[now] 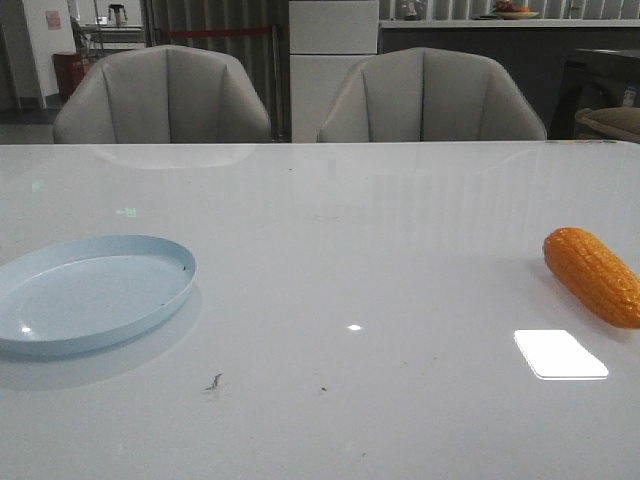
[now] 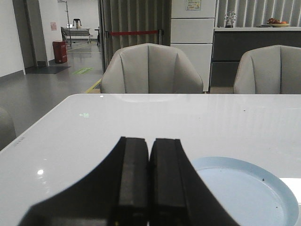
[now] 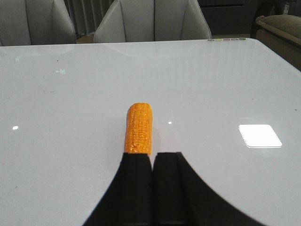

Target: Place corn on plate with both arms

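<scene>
Both grippers, left [image 2: 149, 188] and right [image 3: 153, 188], are pressed together; corn [image 3: 138, 128] ungrasped, so my right must spread first, plate [image 1: 90, 292] waiting.

From the front I saw neither arm. The plate [image 1: 95, 290] ran off the frame's left edge, and the corn [image 1: 595, 275] was cut by the right edge, its near tip lost. On the right wrist view, the right gripper [image 3: 152, 162] hid the corn's near end. The left gripper [image 2: 149, 150] covered part of the plate's rim. Small specks near the plate were too tiny to identify.
</scene>
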Robot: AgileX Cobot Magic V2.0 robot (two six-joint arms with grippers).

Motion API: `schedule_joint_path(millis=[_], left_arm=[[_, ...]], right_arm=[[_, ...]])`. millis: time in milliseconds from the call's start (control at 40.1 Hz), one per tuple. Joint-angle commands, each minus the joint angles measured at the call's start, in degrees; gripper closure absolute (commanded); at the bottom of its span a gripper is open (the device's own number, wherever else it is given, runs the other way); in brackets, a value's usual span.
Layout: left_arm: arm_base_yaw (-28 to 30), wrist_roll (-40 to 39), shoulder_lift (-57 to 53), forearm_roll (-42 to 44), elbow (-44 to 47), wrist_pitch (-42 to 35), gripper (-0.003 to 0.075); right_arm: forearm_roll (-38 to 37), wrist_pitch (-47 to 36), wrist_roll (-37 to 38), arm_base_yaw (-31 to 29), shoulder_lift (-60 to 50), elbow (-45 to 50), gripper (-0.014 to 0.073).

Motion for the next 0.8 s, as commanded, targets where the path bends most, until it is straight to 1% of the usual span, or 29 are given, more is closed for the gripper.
schedule_joint_path(millis=[0, 598, 773], left_arm=[[0.2, -0.7, -0.9, -0.6, 0.1, -5.1, 0.0631], [0.2, -0.7, -0.9, -0.6, 0.1, -5.1, 0.0631], [0.2, -0.7, -0.9, -0.6, 0.1, -6.8, 0.0631]], right_arm=[[0.0, -4.6, -0.2, 0.0, -1.1, -1.0, 0.0529], [0.0, -4.6, -0.2, 0.0, -1.1, -1.0, 0.0529], [0.0, -6.2, -0.2, 0.0, -1.1, -1.0, 0.0529]])
